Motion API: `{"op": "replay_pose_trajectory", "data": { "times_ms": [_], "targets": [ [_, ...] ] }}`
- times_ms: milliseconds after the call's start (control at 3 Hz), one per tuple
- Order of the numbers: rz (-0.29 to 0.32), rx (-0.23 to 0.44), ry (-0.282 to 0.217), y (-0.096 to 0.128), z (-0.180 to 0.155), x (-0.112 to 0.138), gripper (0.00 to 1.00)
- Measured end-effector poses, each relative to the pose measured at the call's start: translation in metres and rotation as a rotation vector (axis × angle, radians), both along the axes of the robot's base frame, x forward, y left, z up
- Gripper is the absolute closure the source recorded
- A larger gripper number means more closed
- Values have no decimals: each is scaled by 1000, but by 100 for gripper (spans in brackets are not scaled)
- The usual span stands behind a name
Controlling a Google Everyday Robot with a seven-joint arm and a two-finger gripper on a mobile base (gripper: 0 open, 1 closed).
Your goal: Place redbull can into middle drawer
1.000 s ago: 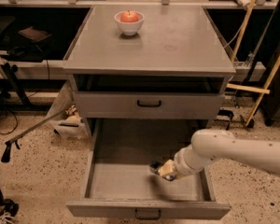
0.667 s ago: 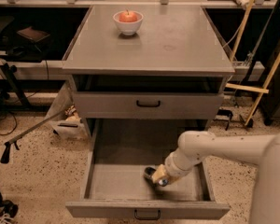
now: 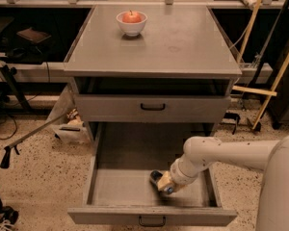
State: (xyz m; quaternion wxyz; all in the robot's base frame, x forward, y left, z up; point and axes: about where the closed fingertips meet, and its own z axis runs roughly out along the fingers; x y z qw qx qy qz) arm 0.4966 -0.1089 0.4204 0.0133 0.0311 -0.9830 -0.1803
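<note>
Redbull can sits at the gripper tip, low in the middle drawer near its front edge; I cannot tell whether the gripper grasps it, and withdrawing while clenched could drag it out.

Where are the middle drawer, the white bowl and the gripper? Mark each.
middle drawer (image 3: pixel 120 189): camera view, bare floor of the box.
white bowl (image 3: pixel 131 29): camera view, front wall.
gripper (image 3: pixel 164 183): camera view, its tip, low inside the middle drawer.

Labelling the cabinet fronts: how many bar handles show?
2: one handle on the upper drawer front, another handle on the open middle drawer, near the hand inside it. None seems hidden.
</note>
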Motion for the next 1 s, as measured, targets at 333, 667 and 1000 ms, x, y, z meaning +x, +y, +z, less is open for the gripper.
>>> {"op": "replay_pose_trajectory", "data": {
  "times_ms": [333, 667, 1000],
  "targets": [
    [0, 0, 0, 0, 0, 0, 35],
    [0, 0, 0, 0, 0, 0, 12],
    [0, 0, 0, 0, 0, 0, 0]
  ]
}}
